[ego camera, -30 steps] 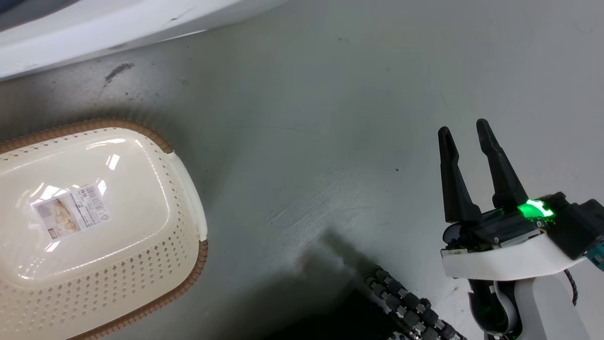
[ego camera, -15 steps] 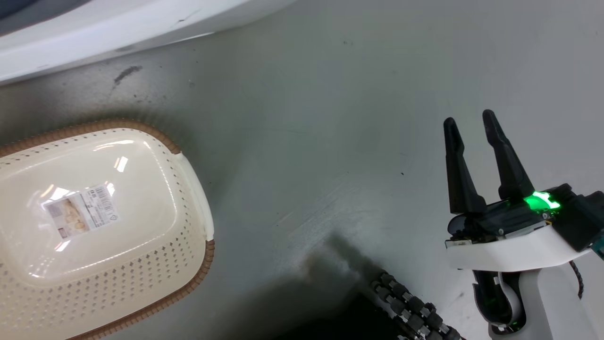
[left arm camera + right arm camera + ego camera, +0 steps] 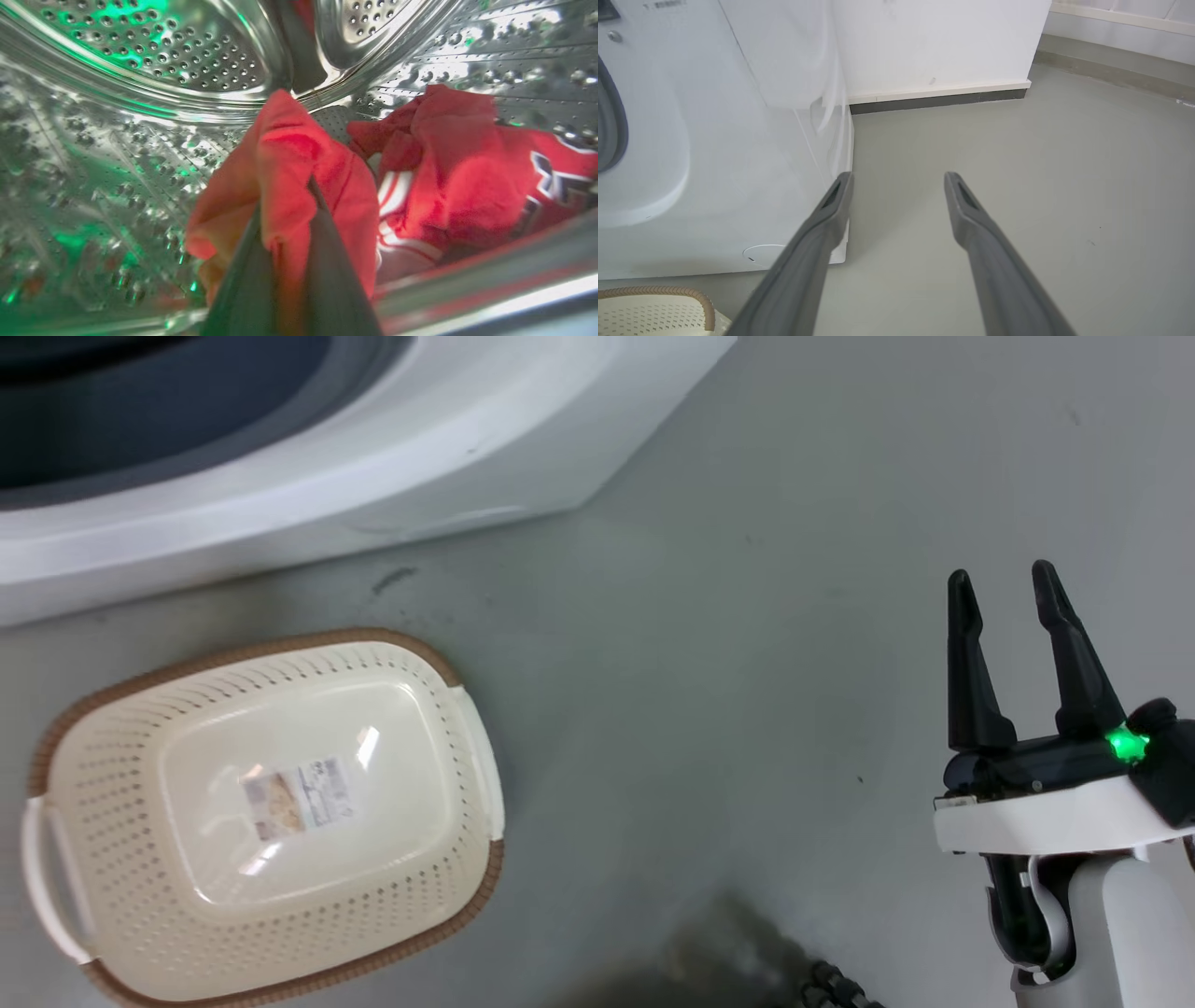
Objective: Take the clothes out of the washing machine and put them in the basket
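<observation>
Inside the washing machine's steel drum (image 3: 140, 70), my left gripper (image 3: 292, 205) is shut on a plain red garment (image 3: 289, 154) that bunches over its fingers. A second red garment (image 3: 467, 172) with white striped trim lies to its right on the drum wall. In the head view the white washing machine (image 3: 392, 457) runs along the top, and the cream basket (image 3: 271, 812) with a brown rim stands on the floor at lower left, holding only a paper label. My right gripper (image 3: 1004, 583) hovers open over bare floor at the right, fingers (image 3: 831, 205) apart and holding nothing.
Grey floor (image 3: 709, 691) stretches between the basket and my right arm. A white wall with a dark skirting strip (image 3: 938, 98) stands beyond the machine's corner (image 3: 845, 219). The basket's rim (image 3: 668, 294) shows at the lower left of the right wrist view.
The head camera has tilted up and swung: more of the washing machine and the whole basket now show. My right gripper stays open at the right.
</observation>
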Robot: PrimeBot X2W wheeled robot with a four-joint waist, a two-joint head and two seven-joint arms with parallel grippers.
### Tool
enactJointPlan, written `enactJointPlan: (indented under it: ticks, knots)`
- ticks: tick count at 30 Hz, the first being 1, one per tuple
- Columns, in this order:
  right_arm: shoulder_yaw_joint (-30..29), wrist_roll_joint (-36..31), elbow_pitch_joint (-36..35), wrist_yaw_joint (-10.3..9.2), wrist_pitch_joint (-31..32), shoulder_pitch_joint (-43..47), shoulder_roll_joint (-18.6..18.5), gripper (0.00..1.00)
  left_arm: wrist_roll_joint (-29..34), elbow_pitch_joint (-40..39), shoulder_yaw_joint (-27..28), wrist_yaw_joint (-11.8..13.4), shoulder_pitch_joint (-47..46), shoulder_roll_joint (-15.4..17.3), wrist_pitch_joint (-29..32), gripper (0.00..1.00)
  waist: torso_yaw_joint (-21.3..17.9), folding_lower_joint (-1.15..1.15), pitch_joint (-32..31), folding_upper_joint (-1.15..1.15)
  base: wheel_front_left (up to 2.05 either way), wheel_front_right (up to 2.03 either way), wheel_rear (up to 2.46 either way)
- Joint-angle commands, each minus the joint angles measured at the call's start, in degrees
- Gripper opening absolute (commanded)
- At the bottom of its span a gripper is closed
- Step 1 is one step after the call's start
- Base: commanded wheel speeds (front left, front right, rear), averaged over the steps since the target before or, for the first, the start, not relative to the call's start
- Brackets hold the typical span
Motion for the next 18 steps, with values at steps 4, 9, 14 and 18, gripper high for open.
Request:
enactJointPlan:
  ticks: [4,9,14,18]
  knots:
    - [-1.3,-1.8,0.9,-0.06,-0.1,1.6,0.0,1.0,-1.6,0.8,0.6,-0.9,5.9,-2.6,-8.1,0.0,5.2,0.0,-8.6,0.0,0.0,0.0,0.0]
    - [-1.6,-3.1,2.1,-0.06,-0.1,3.4,0.0,1.0,-2.2,-0.8,1.5,-0.1,13.4,-5.8,-14.4,0.0,7.7,0.0,-14.4,0.0,0.0,0.0,0.0]
    - [-1.8,-4.0,2.9,-0.06,-0.1,5.4,0.0,1.0,-0.2,-11.2,5.6,3.6,22.2,-7.9,-15.0,0.0,10.3,0.0,-19.5,0.0,0.0,0.0,0.0]
    - [-2.6,-5.6,3.5,-0.05,-0.1,7.0,0.0,1.0,2.6,-22.2,10.2,6.6,30.8,-11.0,-14.9,0.0,12.5,0.0,-23.3,0.0,0.0,0.0,0.0]
